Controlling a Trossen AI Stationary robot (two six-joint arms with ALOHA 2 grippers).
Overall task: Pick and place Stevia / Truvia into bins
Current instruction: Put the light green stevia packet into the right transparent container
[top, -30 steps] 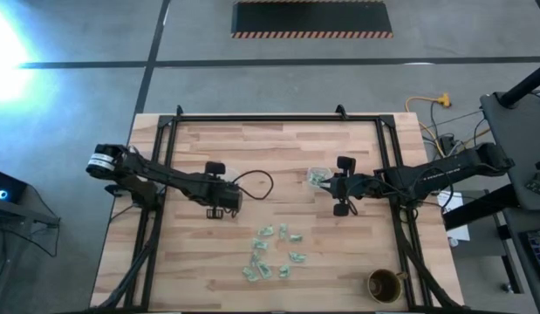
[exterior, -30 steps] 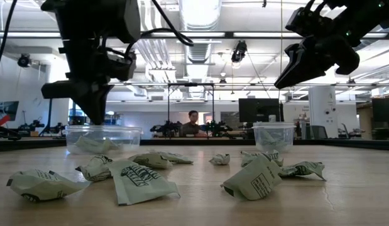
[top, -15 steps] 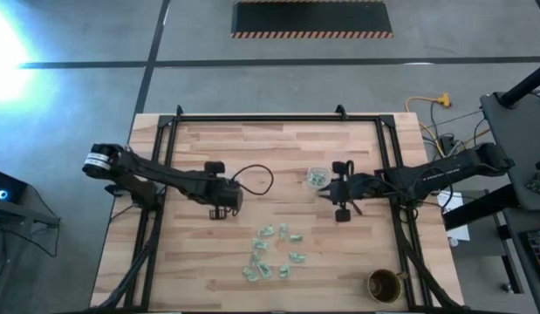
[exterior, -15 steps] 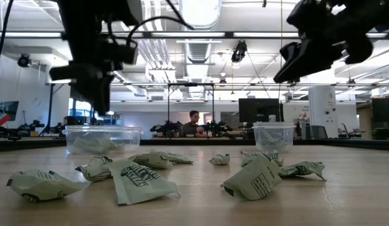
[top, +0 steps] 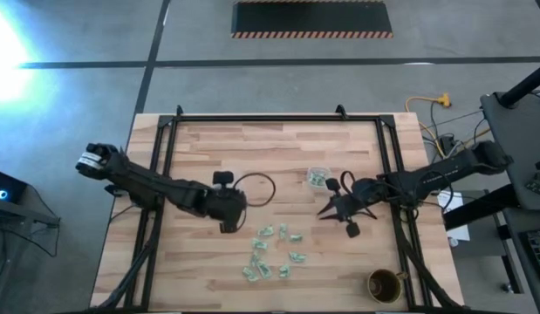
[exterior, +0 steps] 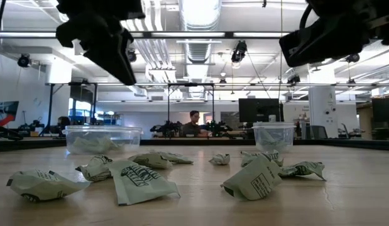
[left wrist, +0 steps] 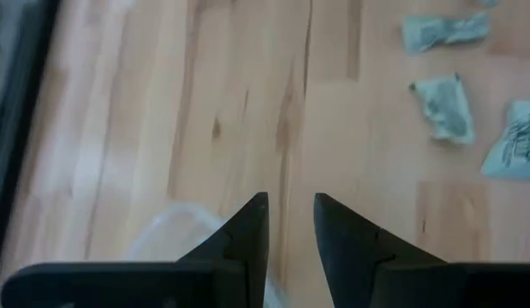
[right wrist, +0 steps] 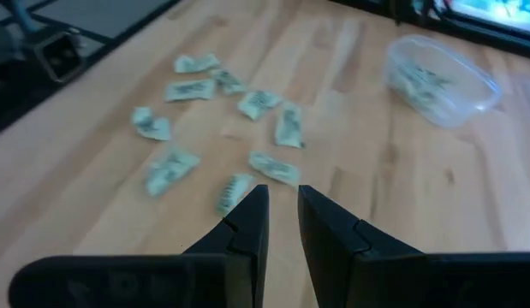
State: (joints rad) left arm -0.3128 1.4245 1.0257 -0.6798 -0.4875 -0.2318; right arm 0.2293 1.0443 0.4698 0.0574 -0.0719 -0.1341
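Stevia / Truvia packets (exterior: 139, 180) lie loose and crumpled on the wooden table (top: 208, 270), nearest the low camera. The high view places this cluster (top: 271, 251) in the front-centre of the table, between the two arms. Behind the packets, the low view shows two clear bins, the larger bin (exterior: 104, 138) and the smaller bin (exterior: 273, 135), each with packets inside. The high view shows only the smaller bin (top: 317, 178) plainly; the larger one lies under the left arm. A rounded clear rim, apparently the larger bin (left wrist: 175, 235), shows in the left wrist view just beside the fingers.

Left gripper (left wrist: 290, 224) hangs above bare table, fingers slightly parted with a narrow gap, nothing between them. The left arm reaches in from the table's left edge, angled toward the packets. Right gripper (right wrist: 282, 214) points toward the cluster, fingers also narrowly parted and empty. The right arm enters from the right edge, bent near the smaller bin.

Open wood surrounds the cluster on all sides. A round brown cup (top: 384, 284) stands at the front-right corner, well apart.
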